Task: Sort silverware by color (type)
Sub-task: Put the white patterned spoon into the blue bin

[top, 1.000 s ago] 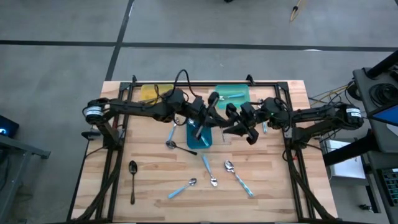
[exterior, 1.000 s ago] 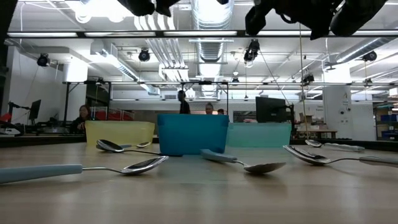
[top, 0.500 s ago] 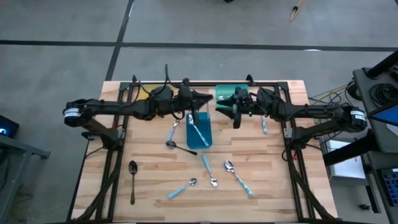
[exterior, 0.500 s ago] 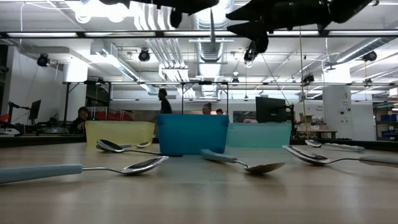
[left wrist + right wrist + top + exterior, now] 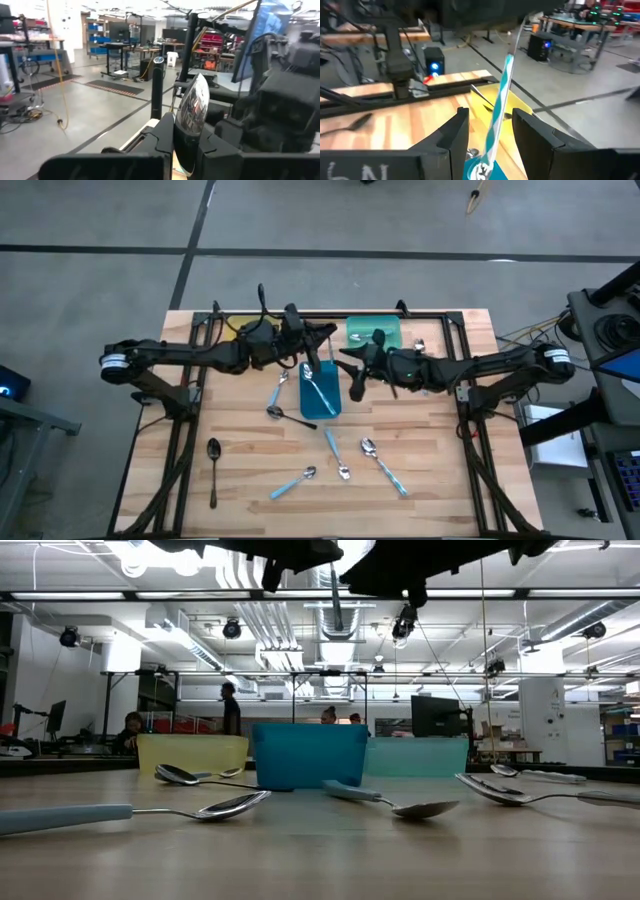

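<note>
Silver spoons with light blue handles [image 5: 384, 466] lie on the front of the wooden desk [image 5: 440, 460], a black spoon [image 5: 213, 470] apart near its left front edge. The blue tray [image 5: 320, 392] holds blue-handled spoons, between a yellow tray [image 5: 240, 328] and a teal tray [image 5: 372, 330]. Above the blue tray, a spoon bowl [image 5: 192, 117] is clenched by the left gripper [image 5: 308, 345], while the right gripper [image 5: 352, 376] fingers are spread around an upright blue handle [image 5: 499, 112].

A light wooden slatted table [image 5: 250, 450] carries three plastic trays at its far side: yellow [image 5: 240, 329] left, blue [image 5: 320, 392] centre, teal [image 5: 372, 330] right. Loose spoons lie nearer: a black spoon [image 5: 213, 468] near-left, blue-handled spoons [image 5: 385, 464] near-centre.
</note>
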